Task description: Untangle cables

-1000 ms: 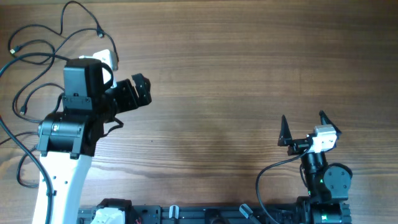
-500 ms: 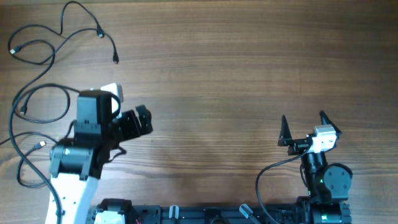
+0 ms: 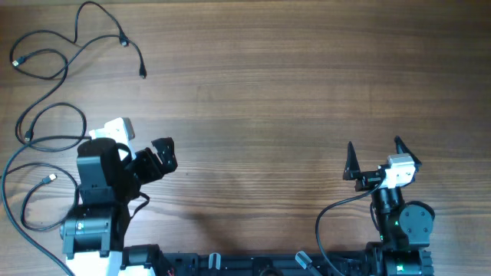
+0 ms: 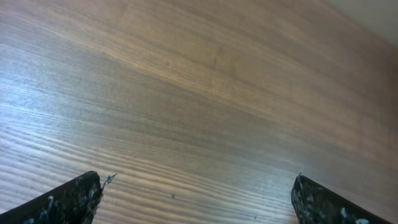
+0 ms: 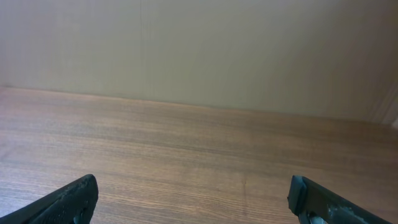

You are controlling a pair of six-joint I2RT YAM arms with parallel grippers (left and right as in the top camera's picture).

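Brown wood-grain table [image 3: 307, 77], plain beige wall [image 5: 199, 50] beyond its far edge, soft even light

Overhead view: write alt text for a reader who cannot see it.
Thin black cables lie in loose loops along the left side of a wooden table, and neither arm touches them. The left gripper is open and empty just beside the loops. The right gripper is open over bare wood at the right.

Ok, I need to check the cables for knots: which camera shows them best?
The overhead view: the cables sprawl in loose loops over the table's left side, plug ends visible. Neither wrist view catches any cable; both face wood elsewhere.
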